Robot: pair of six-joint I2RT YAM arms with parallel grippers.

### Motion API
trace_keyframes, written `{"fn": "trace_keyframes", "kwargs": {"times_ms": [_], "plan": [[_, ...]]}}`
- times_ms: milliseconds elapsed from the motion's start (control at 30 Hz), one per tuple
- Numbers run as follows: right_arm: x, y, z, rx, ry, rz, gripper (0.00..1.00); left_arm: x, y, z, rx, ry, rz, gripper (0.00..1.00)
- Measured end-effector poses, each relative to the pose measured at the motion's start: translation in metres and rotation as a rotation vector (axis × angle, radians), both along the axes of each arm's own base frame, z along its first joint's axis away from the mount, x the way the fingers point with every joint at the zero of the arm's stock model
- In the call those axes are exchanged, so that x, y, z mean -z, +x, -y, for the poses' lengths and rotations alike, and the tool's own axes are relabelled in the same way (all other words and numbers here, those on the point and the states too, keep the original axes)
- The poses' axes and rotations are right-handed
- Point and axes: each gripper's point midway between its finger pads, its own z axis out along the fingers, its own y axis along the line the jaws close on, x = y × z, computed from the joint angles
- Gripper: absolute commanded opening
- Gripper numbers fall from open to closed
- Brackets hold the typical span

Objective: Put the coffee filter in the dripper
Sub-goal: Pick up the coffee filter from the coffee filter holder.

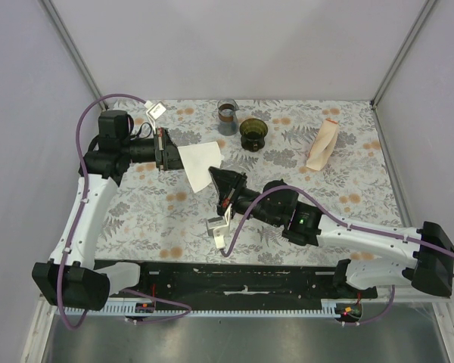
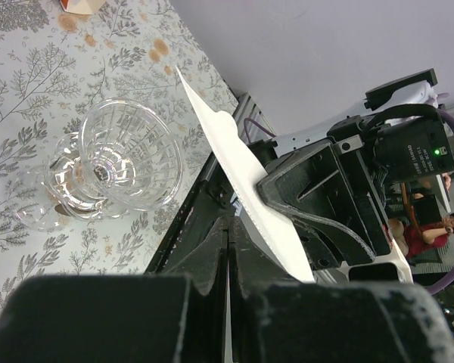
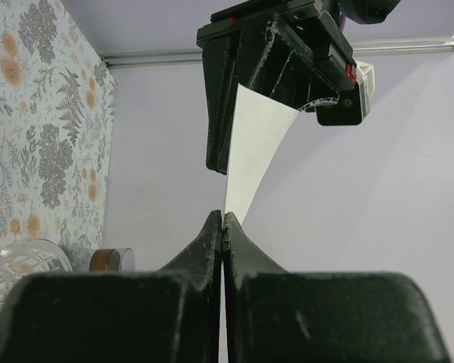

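The coffee filter [image 1: 200, 166], a flat white paper fan, hangs in the air between my two grippers above the middle of the table. My left gripper [image 1: 169, 155] is shut on its left edge, and the left wrist view [image 2: 228, 221] shows the jaws closed on the paper [image 2: 242, 174]. My right gripper [image 1: 216, 179] is shut on the filter's lower right corner, with the jaws [image 3: 223, 218] pinching the paper tip [image 3: 253, 147]. The dripper [image 1: 253, 133], a dark olive round cup, stands upright and empty at the back, beyond the filter. A clear, ribbed glass shows in the left wrist view [image 2: 129, 155].
A glass jar with a brown band [image 1: 227, 116] stands just left of the dripper and shows in the right wrist view [image 3: 110, 259]. A pale peach packet [image 1: 321, 147] lies at the back right. A small white tag [image 1: 156, 110] is attached to my left gripper.
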Motion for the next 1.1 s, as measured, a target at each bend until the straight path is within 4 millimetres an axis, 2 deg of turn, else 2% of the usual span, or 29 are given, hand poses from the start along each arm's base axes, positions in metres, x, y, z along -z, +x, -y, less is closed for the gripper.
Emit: {"fn": "trace_keyframes", "kwargs": {"times_ms": [33, 100, 167, 367, 533, 700, 933, 1100], "plan": [[0.001, 0.000, 0.000, 0.001, -0.001, -0.001, 0.00, 0.000, 0.000, 0.000, 0.000, 0.000, 0.000, 0.06], [0.003, 0.001, 0.001, 0.009, -0.005, -0.003, 0.00, 0.000, 0.000, 0.000, -0.002, 0.001, 0.000, 0.33], [0.006, 0.004, 0.004, 0.026, -0.011, -0.005, 0.00, 0.001, 0.002, -0.001, -0.009, 0.013, 0.002, 0.53], [0.002, 0.008, 0.023, 0.068, 0.002, 0.004, 0.00, -0.008, 0.020, -0.004, -0.055, 0.062, 0.035, 0.84], [-0.010, 0.008, 0.036, 0.098, 0.037, 0.018, 0.00, -0.007, 0.029, -0.006, -0.076, 0.078, 0.021, 0.89], [0.003, 0.011, 0.040, 0.123, 0.014, 0.008, 0.00, -0.010, 0.031, -0.007, -0.084, 0.079, 0.022, 0.91], [0.007, 0.014, 0.043, 0.144, 0.008, 0.004, 0.00, -0.037, 0.033, -0.012, -0.100, 0.033, 0.086, 0.92], [0.006, 0.015, 0.043, 0.146, 0.008, 0.008, 0.00, -0.029, 0.031, -0.012, -0.117, 0.016, 0.070, 0.92]]}}
